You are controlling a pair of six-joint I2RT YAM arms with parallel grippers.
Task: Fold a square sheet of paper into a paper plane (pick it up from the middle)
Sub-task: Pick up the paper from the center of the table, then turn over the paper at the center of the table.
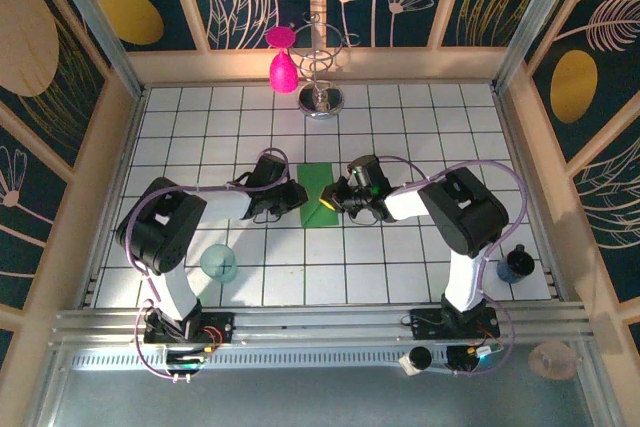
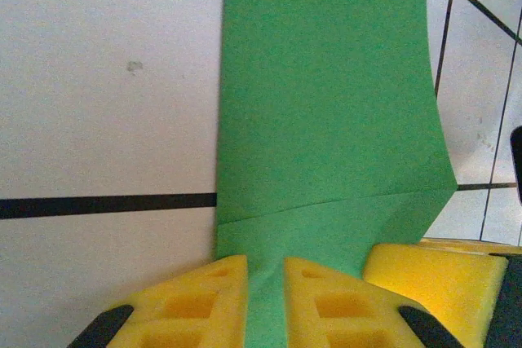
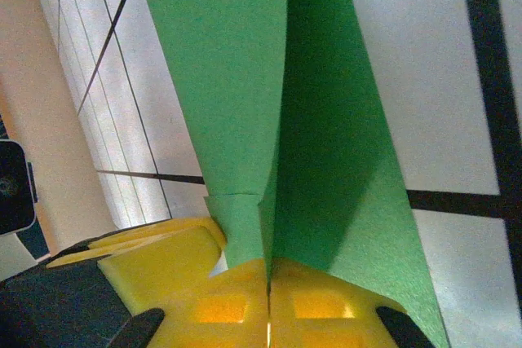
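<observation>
The green paper (image 1: 318,194) lies folded into a narrow strip with a raised flap; the left gripper (image 2: 265,303) is part open and only the right gripper (image 3: 269,307) pinches it.

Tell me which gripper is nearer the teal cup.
Left. The left gripper sits up and right of the teal cup; the right gripper is farther right, across the green paper.

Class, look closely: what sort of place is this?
Probably a robot test cell, not a home: two arms bolted to a rail, a white gridded floor, and printed leaf-pattern walls enclosing it.
</observation>
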